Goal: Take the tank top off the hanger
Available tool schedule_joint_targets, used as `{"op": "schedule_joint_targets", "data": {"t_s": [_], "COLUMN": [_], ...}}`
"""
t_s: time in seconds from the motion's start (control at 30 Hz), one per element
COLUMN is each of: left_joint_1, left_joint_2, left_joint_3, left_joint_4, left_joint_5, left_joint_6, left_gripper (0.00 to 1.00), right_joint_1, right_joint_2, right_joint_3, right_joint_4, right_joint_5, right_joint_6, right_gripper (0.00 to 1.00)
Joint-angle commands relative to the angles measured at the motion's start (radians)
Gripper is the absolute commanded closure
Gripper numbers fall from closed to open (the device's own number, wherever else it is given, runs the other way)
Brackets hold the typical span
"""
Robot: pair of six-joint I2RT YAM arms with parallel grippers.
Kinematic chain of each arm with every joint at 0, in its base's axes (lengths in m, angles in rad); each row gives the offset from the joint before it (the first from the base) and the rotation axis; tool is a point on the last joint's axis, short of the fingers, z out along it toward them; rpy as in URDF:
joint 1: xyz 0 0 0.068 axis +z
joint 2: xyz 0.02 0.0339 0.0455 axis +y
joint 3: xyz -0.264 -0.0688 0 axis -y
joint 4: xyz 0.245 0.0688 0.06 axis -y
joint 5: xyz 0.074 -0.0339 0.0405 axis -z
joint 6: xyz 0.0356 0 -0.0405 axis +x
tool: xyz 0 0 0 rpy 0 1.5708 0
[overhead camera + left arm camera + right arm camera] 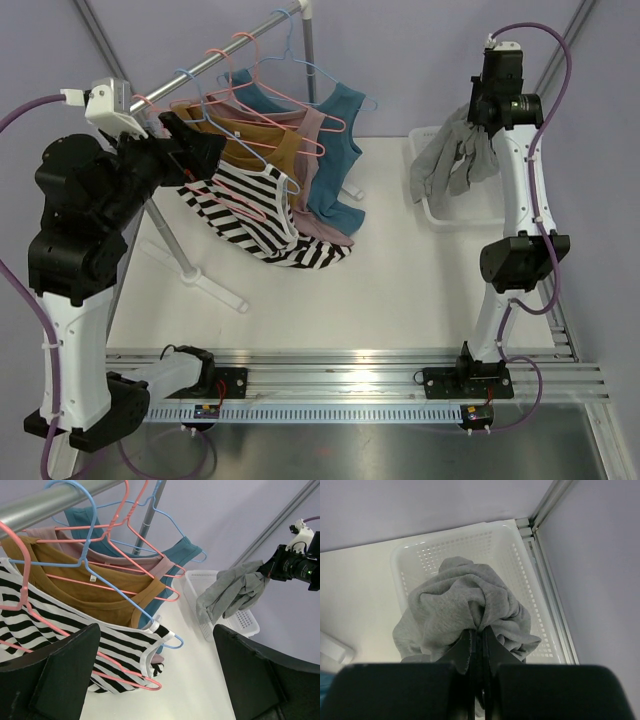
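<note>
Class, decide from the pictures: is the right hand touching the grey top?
Touching. The right wrist view shows the right hand pinching a fold of the grey top, jaws shut on the cloth.

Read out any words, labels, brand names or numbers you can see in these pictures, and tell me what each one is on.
No text can be read in any of the three views.
Small white neck label on the mustard tank top: too small to read.
No print, brand or number shows on the other clothes, the hangers or the basket.
</note>
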Motion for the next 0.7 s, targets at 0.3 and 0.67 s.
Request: {"op": "schedule_joint_targets", "data": {"t_s": [0.3,0.67], "left_joint_1": [-0.178,-0.187], "left_joint_2": [0.087,0.101], "left_joint_3": [0.095,0.098], "left_joint_4": [-0.023,-0.005], "left_joint_5": [-0.314,-0.311], "left_joint_6": [0.104,0.093], "left_gripper": [0.01,0.01], "right_joint_1": [-0.165,-0.181], "right_joint_2": [0.086,0.049], "right_joint_3": [0.163,0.161], "right_joint_4": [-0.010,-0.004], "right_joint_5": [0.069,-0.120], "right_joint_6": [0.176,0.191], "right_gripper": [1.00,1.00]}}
